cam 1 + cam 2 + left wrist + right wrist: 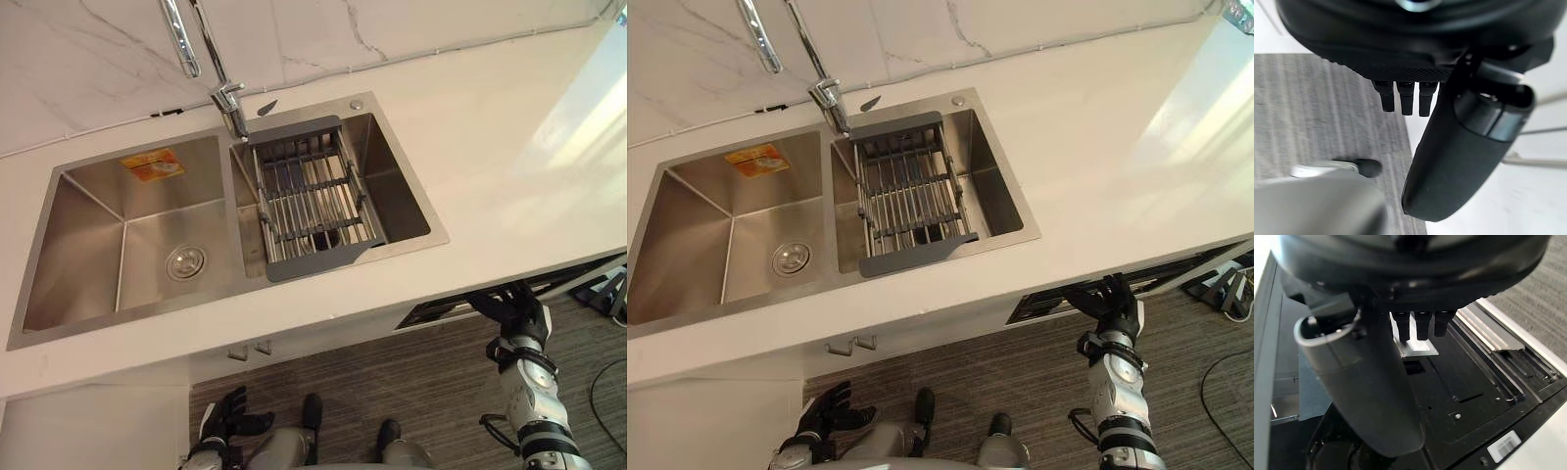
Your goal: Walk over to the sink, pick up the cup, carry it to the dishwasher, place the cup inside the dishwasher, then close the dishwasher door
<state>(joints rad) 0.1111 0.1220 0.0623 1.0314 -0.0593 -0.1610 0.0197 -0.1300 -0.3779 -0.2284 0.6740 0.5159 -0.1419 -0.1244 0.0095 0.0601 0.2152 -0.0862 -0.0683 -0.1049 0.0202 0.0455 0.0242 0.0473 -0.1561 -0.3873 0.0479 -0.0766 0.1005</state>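
My right hand (514, 311) is below the white counter's front edge, at the dark opening of the dishwasher (431, 313). Its fingers are straight and spread, with nothing in them. In the right wrist view the fingers (1422, 325) point at the dishwasher's black inner panel (1474, 382), which has rails and a white label. Low on the left, my left hand (823, 411) hangs over the floor, relaxed and holding nothing; its fingers (1405, 98) show above grey carpet.
A steel double sink (88, 235) is set in the white counter (509, 166). A grey drainer rack (309, 196) spans the right basin, under a chrome tap (227, 98). Cabinet handles (852, 344) sit below. Grey striped carpet (411, 382) covers the floor.
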